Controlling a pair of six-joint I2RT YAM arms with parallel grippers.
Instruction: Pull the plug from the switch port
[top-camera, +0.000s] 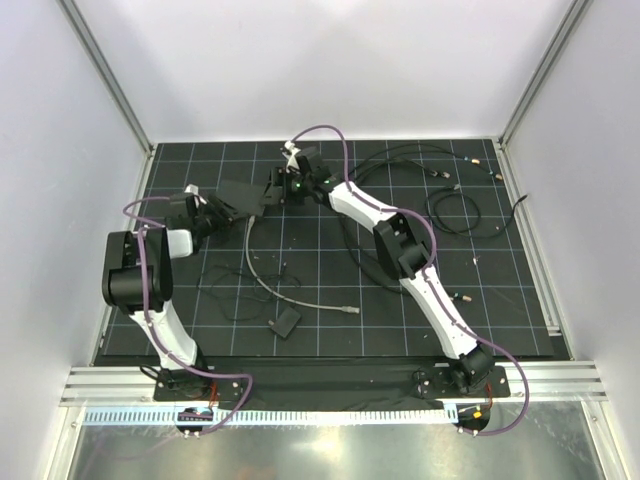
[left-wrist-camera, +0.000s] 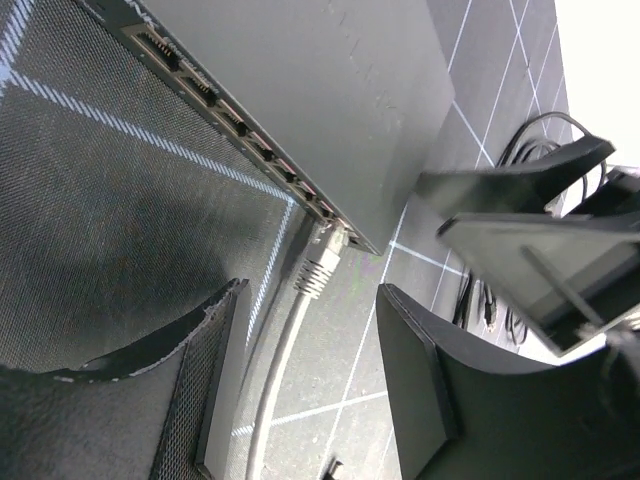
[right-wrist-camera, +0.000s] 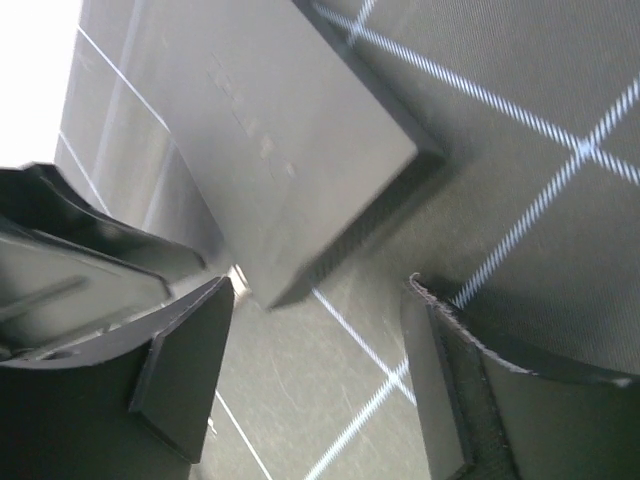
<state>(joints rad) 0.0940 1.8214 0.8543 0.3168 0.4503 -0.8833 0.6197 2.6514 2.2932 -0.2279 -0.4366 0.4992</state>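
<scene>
I can't read any words, numbers or signs anywhere I look. The flat top of the switch has a few faint marks pressed into it. They sit at about 11 o'clock in my right wrist view and near 12 o'clock in my left wrist view, but they are too pale and blurry for me to read.
</scene>
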